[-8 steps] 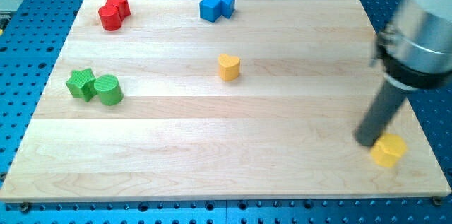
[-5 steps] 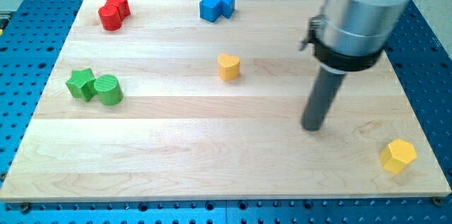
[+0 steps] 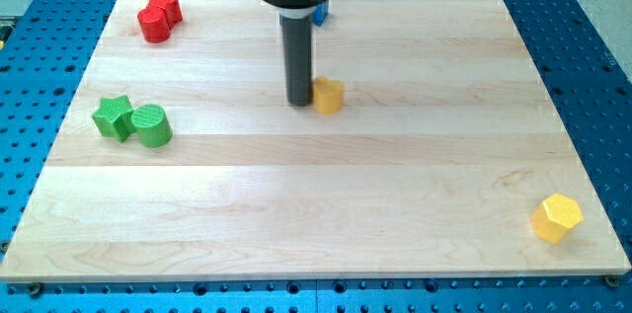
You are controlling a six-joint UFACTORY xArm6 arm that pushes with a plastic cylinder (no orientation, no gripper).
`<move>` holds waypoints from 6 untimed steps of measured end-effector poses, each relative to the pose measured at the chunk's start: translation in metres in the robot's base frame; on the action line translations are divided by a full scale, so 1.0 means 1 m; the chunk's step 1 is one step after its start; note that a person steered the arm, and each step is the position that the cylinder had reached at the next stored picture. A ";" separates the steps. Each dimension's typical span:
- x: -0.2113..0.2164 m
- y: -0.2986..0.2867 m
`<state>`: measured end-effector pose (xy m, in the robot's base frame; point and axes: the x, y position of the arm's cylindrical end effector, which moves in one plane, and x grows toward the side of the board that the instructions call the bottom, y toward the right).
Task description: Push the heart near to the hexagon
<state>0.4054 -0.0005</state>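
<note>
My tip (image 3: 299,103) touches the yellow heart (image 3: 328,96) on its left, mid-board (image 3: 296,204)

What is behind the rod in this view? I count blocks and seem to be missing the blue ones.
Behind the rod, at the view's top, only a sliver of a blue block shows; the rest is covered. My tip sits just left of the yellow heart.

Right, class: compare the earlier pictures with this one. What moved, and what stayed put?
My tip swept from beside the yellow hexagon at the view's lower right, up and left, to the yellow heart's left side. The hexagon shifted slightly right early on. The heart has now shifted slightly right; red, green and blue blocks stayed.
</note>
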 end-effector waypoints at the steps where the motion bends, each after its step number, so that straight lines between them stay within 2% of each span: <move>1: 0.022 0.045; 2: 0.011 -0.012; 3: 0.003 -0.094; 4: -0.015 -0.048; 6: 0.049 0.122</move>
<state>0.4540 0.1219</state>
